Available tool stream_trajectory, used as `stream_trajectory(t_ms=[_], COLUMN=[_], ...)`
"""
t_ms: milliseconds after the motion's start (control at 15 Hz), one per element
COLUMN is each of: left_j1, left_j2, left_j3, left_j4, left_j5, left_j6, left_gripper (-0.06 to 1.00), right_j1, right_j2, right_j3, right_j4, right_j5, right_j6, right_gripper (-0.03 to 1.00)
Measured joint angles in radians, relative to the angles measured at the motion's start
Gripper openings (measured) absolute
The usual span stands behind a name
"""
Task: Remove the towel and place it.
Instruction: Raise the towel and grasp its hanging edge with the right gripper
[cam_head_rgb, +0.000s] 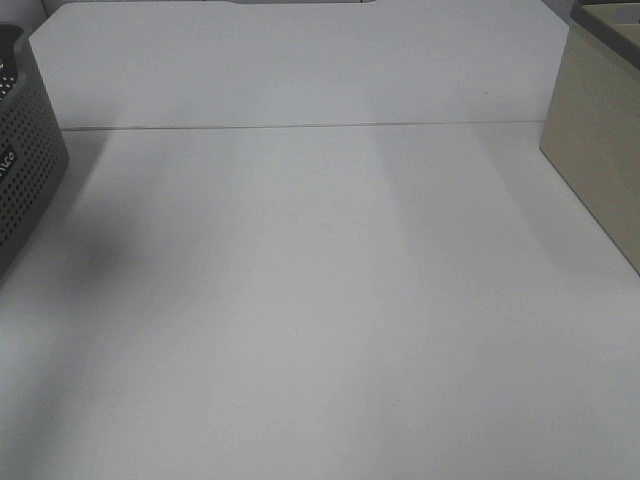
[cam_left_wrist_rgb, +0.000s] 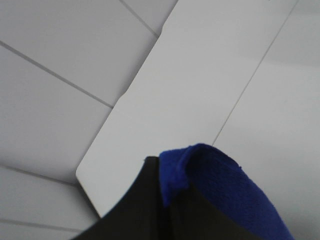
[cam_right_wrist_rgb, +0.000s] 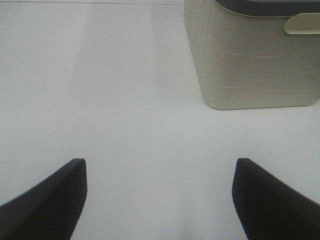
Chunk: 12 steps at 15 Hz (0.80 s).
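Blue towel (cam_left_wrist_rgb: 220, 187) tight in left claw (cam_left_wrist_rgb: 167, 202); basket (cam_head_rgb: 30, 130) label (cam_head_rgb: 6, 163) illegible

White desk (cam_head_rgb: 320, 300), matte top, a thin seam (cam_head_rgb: 300, 127) running across near the far edge. Dark grey perforated basket (cam_head_rgb: 25, 150) sits at the left edge, far end. Beige bin (cam_head_rgb: 595, 150) at the right edge, far end, well apart from the basket.

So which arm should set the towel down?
Left. The left end effector is shut on the towel; the right end effector is open and empty, near the bin.
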Motion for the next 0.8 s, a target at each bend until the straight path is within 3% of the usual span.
stream_trajectory(t_ms=[133,267,467,533,667,733,800], left_j1=[-0.122,-0.198,-0.265,-0.294,-0.337,-0.367,-0.387], left_j2=[-0.007,-0.007,-0.007,-0.007,-0.001,0.017,0.026], left_j3=[0.0,0.0,0.0,0.0,0.0,0.0,0.0], left_j4=[0.032,0.072,0.08,0.08,0.08,0.081,0.083], left_j5=[0.035,0.079,0.087,0.087,0.086,0.064,0.044], left_j6=[0.051,0.103,0.126,0.129,0.133,0.137,0.138], left_gripper=[0.0,0.0,0.0,0.0,0.0,0.0,0.0], right_j1=[0.0,0.0,0.0,0.0,0.0,0.0,0.0], right_j2=[0.005,0.068,0.247,0.283,0.415,0.523,0.577], right_j3=[-0.002,-0.019,-0.021,-0.021,-0.022,-0.022,-0.022], right_j4=[0.015,0.121,0.515,0.577,0.878,1.102,1.173], right_j5=[-0.003,-0.066,-0.247,-0.265,-0.315,-0.318,-0.317], right_j6=[-0.004,-0.09,-0.4,-0.458,-0.763,-0.964,-1.063], right_gripper=[0.78,0.78,0.76,0.76,0.76,0.75,0.75])
